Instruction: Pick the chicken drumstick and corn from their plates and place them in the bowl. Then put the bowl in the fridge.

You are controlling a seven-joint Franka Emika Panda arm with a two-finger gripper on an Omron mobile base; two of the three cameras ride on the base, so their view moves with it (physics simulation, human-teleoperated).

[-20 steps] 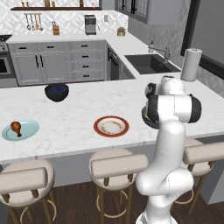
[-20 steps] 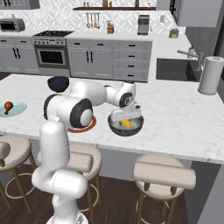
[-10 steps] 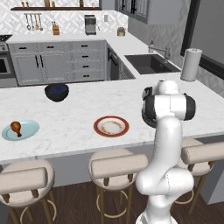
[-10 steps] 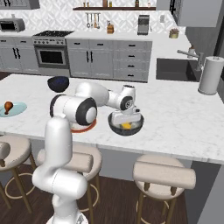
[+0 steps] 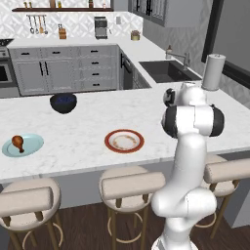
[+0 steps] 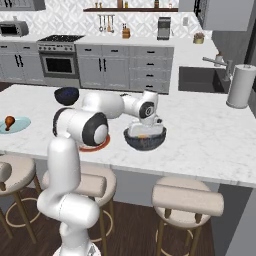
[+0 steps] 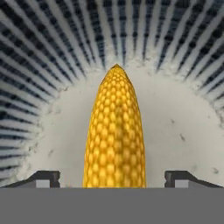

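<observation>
The yellow corn (image 7: 114,135) lies on the pale cream inside of the grey-blue bowl (image 6: 155,142), its tip pointing away from the hand. My gripper (image 7: 113,178) hangs low inside the bowl, open; its fingertips (image 7: 47,177) stand wide on either side of the cob, clear of it. In the right base view the gripper (image 6: 144,127) reaches down into the bowl. The chicken drumstick (image 5: 18,142) (image 6: 9,121) rests on the light-blue plate (image 5: 32,145) (image 6: 21,125) at the counter's left end. The red-rimmed plate (image 5: 108,141) is bare. The fridge is out of view.
A dark navy bowl (image 5: 63,102) (image 6: 66,95) stands further back on the island. A paper towel roll (image 5: 213,72) (image 6: 239,86) and the sink (image 5: 166,71) are to the right. Stools (image 5: 132,183) line the near edge of the counter.
The jaws have spread wide and let go of the corn, which now lies loose in the bowl. The arm has barely moved.
</observation>
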